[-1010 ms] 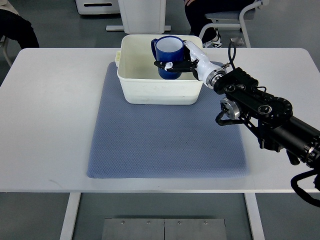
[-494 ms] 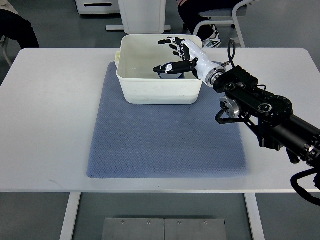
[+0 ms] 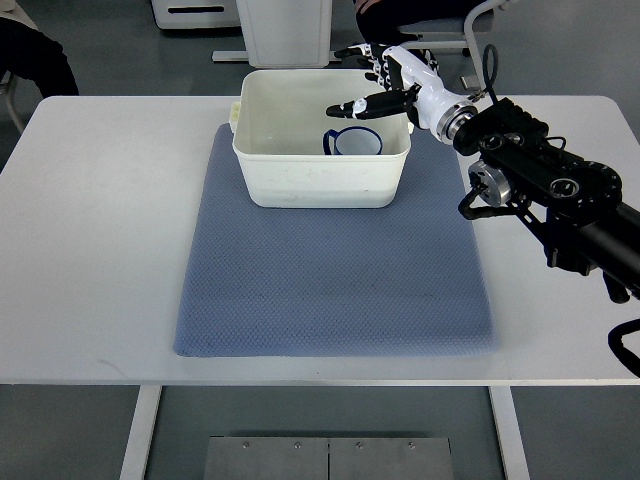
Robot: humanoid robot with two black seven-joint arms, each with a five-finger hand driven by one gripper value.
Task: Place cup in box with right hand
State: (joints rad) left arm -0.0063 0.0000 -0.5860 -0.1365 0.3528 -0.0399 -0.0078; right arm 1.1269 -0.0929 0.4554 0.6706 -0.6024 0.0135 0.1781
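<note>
A blue cup (image 3: 354, 143) with a white inside stands upright inside the white box (image 3: 270, 180), near its right wall. My right hand (image 3: 378, 82) hovers above the box's back right corner, fingers spread and holding nothing, clear of the cup. Its black arm (image 3: 545, 190) runs in from the right edge. The left arm does not show.
The box sits at the back edge of a blue-grey mat (image 3: 335, 270) on a white table (image 3: 100, 230). A person's legs and a chair (image 3: 440, 35) stand behind the table, with a white pedestal (image 3: 285, 30) at the back centre.
The hand let go of the cup, which now rests on the box's floor. It then lifted and pulled back to the right, above the box's rim.
</note>
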